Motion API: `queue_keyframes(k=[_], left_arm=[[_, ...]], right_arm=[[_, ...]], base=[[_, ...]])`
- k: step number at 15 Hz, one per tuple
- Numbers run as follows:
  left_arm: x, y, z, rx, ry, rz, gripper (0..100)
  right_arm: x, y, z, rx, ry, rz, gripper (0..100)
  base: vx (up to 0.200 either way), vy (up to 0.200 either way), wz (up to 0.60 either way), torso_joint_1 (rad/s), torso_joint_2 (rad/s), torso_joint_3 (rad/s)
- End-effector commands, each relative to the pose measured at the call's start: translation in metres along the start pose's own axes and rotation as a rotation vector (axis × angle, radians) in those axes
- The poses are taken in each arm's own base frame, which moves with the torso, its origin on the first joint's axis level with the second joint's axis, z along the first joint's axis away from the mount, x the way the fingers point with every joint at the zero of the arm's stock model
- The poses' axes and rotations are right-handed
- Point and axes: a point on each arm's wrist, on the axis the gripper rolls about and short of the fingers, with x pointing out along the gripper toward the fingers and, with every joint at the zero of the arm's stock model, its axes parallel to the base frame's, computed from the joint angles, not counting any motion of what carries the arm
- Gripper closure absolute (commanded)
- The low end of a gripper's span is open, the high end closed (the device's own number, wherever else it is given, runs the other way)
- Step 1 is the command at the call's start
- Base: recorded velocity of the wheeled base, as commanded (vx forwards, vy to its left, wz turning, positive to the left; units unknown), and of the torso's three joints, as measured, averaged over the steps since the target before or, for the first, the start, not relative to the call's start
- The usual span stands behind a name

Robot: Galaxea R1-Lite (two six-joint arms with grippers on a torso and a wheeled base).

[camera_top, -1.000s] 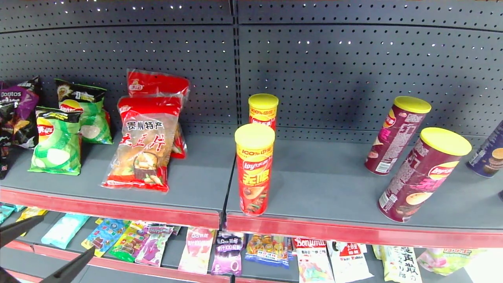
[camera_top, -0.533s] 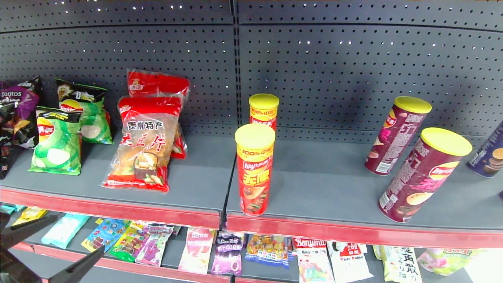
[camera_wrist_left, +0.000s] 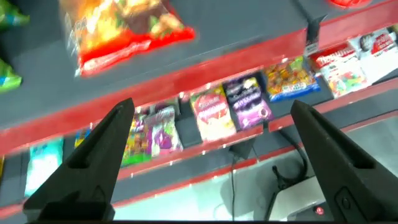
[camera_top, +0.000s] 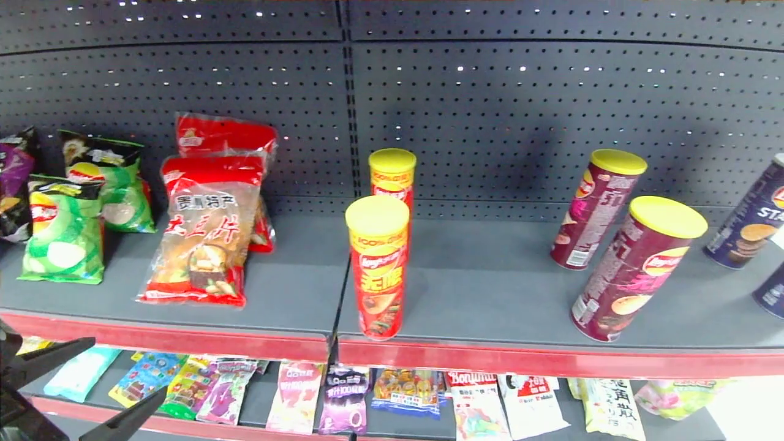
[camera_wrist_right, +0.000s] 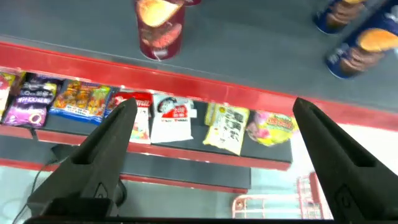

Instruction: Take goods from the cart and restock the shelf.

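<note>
**Two empty pincers, shelf ahead**

Both arms hang low in front of the shelving. The left pincer (camera_top: 125,367) is spread wide with nothing between its fingers, and so is the right pincer (camera_wrist_right: 214,102). Under the right one a bit of red wire frame (camera_wrist_right: 273,202) shows, possibly the cart, though I cannot tell.

Just beyond them the lower shelf carries a row of flat candy packets (camera_top: 343,398). Above it, at the front lip of the shelf (camera_top: 490,294), a red chip canister (camera_top: 380,275) stands upright. A maroon chip canister (camera_top: 634,269) stands well apart to its right, and the bare stretch between them looks like the gap to fill. Farther left lie red snack bags (camera_top: 199,239) and green chip bags (camera_top: 61,233).

Canisters like these should be light, stiff and smooth-walled, tall enough to topple, so a firm hold around mid-body seems best. The bags are soft and puffy with brittle contents — better taken lightly across the body.
</note>
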Motion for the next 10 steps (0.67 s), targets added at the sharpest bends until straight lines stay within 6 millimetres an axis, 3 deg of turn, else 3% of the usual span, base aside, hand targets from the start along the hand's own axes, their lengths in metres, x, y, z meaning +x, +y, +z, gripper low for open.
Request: queue_keyframes(k=[1, 2, 5, 10], left_arm=[[0.000, 0.000, 0.000, -0.001, 0.000, 0.000, 0], [0.000, 0.000, 0.000, 0.000, -0.002, 0.001, 0], [0.001, 0.000, -0.001, -0.002, 0.008, -0.004, 0], [0.033, 0.009, 0.003, -0.062, 0.081, 0.027, 0]], right_arm=[[0.001, 0.000, 0.000, -0.001, 0.008, 0.002, 0], [0.001, 0.000, -0.001, -0.002, 0.011, 0.003, 0], [0.002, 0.001, -0.007, -0.007, 0.009, 0.003, 0], [0.001, 0.003, -0.018, -0.002, -0.013, 0.008, 0]], base=[[0.000, 0.000, -0.60, 0.012, 0.00, 0.002], [0.000, 0.000, -0.60, 0.012, 0.01, 0.002], [0.000, 0.000, 0.00, 0.000, 0.00, 0.000], [0.000, 0.000, 0.00, 0.000, 0.00, 0.000]])
